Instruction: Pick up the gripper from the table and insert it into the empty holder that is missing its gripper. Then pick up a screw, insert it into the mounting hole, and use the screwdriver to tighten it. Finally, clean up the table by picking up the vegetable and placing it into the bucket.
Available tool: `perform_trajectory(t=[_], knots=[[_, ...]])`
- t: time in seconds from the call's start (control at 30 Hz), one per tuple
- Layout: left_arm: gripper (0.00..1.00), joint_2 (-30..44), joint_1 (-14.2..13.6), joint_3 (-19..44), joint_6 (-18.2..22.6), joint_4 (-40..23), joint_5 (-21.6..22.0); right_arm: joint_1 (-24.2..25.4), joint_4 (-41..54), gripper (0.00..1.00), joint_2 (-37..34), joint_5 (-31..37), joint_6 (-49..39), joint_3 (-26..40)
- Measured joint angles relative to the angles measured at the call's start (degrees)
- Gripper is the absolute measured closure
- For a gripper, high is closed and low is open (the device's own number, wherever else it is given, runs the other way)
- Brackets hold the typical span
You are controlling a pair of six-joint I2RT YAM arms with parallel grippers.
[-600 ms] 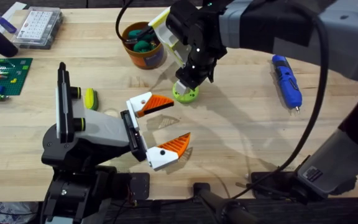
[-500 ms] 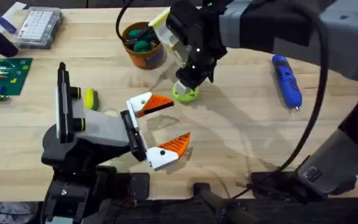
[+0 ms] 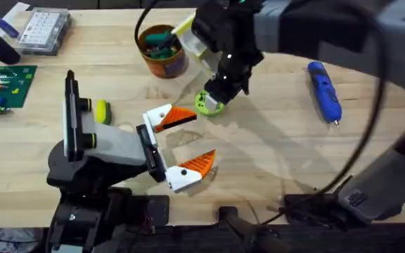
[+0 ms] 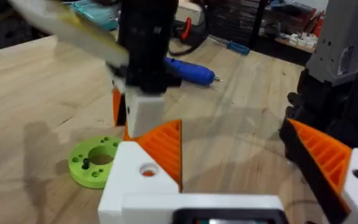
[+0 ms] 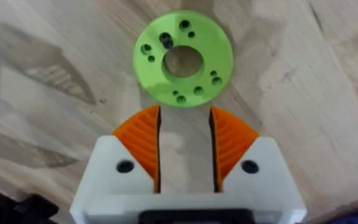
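So the right gripper [image 5: 185, 152] is hanging right over the screw [image 3: 208, 104], jaws apart with just a narrow gap, nothing between them. The lime-green disc lies flat on the table [image 3: 273, 154], just past the fingertips. The left gripper [image 3: 185, 144] is at about 7 o'clock from the screw, jaws wide apart and empty. The bucket [image 3: 162, 50] is at 11 o'clock from the screw, the screwdriver [image 3: 325, 91] at 3 o'clock, and the vegetable [image 3: 102, 111] at 9 o'clock.
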State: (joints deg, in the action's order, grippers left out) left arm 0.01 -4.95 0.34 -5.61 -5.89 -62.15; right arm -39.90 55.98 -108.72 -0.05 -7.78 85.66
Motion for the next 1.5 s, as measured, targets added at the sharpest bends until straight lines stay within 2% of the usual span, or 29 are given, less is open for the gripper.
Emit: perform_trajectory(t=[0.33,0.53,0.7,0.87,1.2,1.5], knots=[[0.017,0.0,0.0,0.0,0.0,0.0,0.0,0.0,1.5,0.603,16.6,0.0,1.9,-1.7],[0.017,0.0,0.0,0.0,0.0,0.0,0.0,0.0,-2.2,0.603,25.8,0.0,3.8,-9.8],[0.017,0.0,0.0,0.0,0.0,0.0,0.0,0.0,-9.7,0.603,33.2,0.0,6.1,-18.2],[0.017,0.0,0.0,0.0,0.0,0.0,0.0,0.0,-15.3,0.603,37.9,0.0,9.7,-26.7],[0.017,0.0,0.0,0.0,0.0,0.0,0.0,0.0,-17.4,0.603,36.9,-2.7,7.7,-28.1],[0.017,0.0,0.0,0.0,0.0,0.0,0.0,0.0,-27.1,0.603,28.0,-2.8,6.0,-28.1]])
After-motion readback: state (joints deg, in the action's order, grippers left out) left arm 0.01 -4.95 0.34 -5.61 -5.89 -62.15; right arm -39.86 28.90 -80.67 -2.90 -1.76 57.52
